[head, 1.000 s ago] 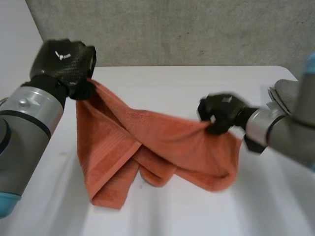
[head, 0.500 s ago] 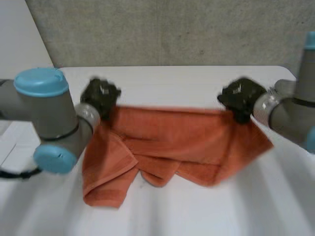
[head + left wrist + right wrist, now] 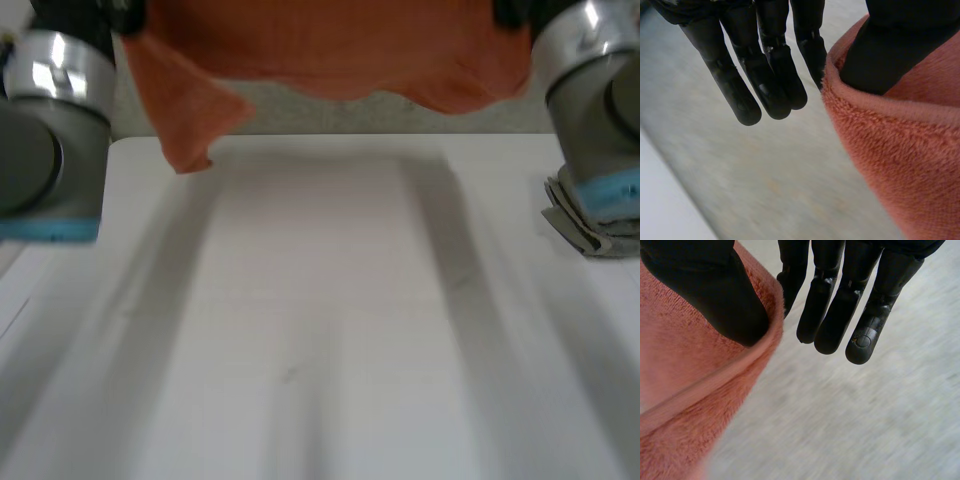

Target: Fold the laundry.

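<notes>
the orange terry towel is held up in the air, stretched between the two hands, well above the white table. its lower edge sags a little in the middle, and one corner hangs lower on the side of the left arm, in front of the rough grey wall. a wide stretch of table lies open under the towel. a folded grey cloth is seen at the table's right edge, just below the right arm. the left hand is raised, and the towel's hemmed edge is pinched between its thumb and the nearest of its straight fingers. the other fingers are pressed side by side, apart from the cloth. the right hand is posed likewise: the hem is pinched between thumb and nearest finger, and the rest are straight and close together.
</notes>
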Robot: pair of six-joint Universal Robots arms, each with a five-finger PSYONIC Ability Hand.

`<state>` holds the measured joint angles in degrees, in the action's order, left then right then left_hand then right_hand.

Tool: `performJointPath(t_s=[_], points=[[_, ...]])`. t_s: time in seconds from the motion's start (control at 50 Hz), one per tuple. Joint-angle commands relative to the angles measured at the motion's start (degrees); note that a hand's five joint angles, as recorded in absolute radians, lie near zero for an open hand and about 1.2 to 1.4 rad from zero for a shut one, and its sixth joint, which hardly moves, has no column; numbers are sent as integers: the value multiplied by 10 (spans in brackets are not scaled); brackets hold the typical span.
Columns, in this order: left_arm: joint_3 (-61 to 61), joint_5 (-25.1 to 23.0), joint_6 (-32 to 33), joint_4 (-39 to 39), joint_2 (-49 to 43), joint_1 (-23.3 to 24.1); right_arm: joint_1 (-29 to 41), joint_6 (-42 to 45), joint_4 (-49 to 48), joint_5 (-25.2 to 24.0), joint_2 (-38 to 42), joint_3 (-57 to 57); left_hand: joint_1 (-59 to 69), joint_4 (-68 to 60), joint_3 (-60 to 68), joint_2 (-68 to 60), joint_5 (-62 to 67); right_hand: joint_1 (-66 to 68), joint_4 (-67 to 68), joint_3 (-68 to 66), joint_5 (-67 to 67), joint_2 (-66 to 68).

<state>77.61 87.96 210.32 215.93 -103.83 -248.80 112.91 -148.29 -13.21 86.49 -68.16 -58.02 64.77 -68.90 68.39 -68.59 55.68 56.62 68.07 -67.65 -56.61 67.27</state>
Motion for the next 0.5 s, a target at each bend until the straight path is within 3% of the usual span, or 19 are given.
performJointPath(t_s=[0.02, 0.14, 0.26, 0.38, 0.42, 0.5], points=[[158, -51, 3, -92, 13, -11, -6, 46, 92, -29, -32, -190, 152, -111, 116, -114, 143, 234, 119, -123, -134, 127], [248, -53, 5, -144, 7, -20, -9, 70, 122, -74, -31, -344, 152, -111, 116, -114, 143, 234, 119, -123, -134, 127], [291, -53, 8, -161, -49, -20, -8, 63, 105, -110, -21, -417, 131, -90, 95, -93, 122, 234, 119, -123, -134, 127], [292, -51, 3, -159, -68, -22, -34, 53, 79, -113, -15, -424, -140, 181, -176, 178, -149, 234, 119, -123, -134, 127], [294, -48, 1, -159, -69, -22, -43, 44, 71, -113, -17, -424, -284, 326, -321, 323, -294, 234, 119, -123, -134, 127], [301, -46, -3, -158, -66, -23, -60, 6, 53, -113, -22, -423, -367, 408, -403, 405, -376, 234, 119, -123, -134, 127]])
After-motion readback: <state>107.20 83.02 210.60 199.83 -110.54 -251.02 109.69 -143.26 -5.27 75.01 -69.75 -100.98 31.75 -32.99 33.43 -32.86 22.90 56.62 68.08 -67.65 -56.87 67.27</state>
